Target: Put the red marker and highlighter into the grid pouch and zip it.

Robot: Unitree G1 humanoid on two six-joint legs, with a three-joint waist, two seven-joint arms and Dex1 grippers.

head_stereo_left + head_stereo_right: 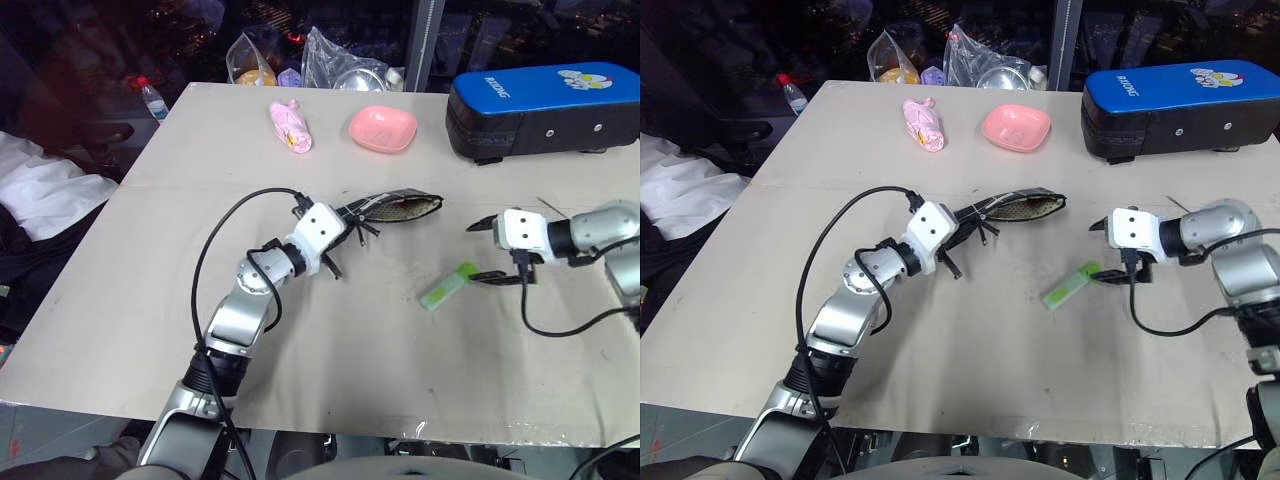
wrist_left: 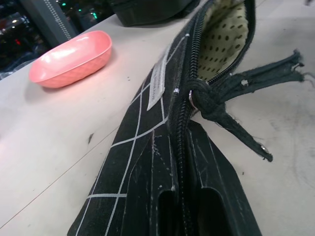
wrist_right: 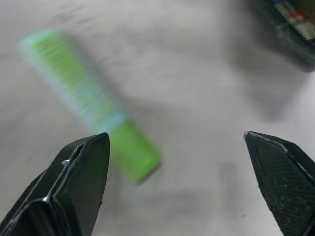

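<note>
Hands first. Our right hand (image 3: 177, 182) has its two fingers spread wide apart, with nothing between them. It points down at the highlighter (image 1: 448, 286), which lies flat on the table (image 1: 330, 360) just beside the fingertips. Our left hand (image 2: 181, 206) is squeezed shut on one end of the grid pouch (image 1: 395, 209), and lifts it a little off the table. The pouch mouth is unzipped and gapes open (we can see the spotted lining inside).

What could go wrong? We think the highlighter could skid away if one finger bumps it before the other one gets there, because it is flat-sided and smooth. It lies off to one side of the open fingers, not in the middle, so a squeeze now might only pinch its green end and flip it out. The pouch mouth is thin and floppy, so the highlighter may catch on the zipper edge when we try to slide it in. We cannot see the red marker, so we cannot tell where it is.

The table is pale and flat. Far back on it sit a pink dish (image 1: 383, 128), a pink wrapped thing (image 1: 291, 126), a big blue and black case (image 1: 545, 108) and some clear bags (image 1: 335, 65). The room behind is dark, and white cloth (image 1: 45, 195) lies off to the left.
</note>
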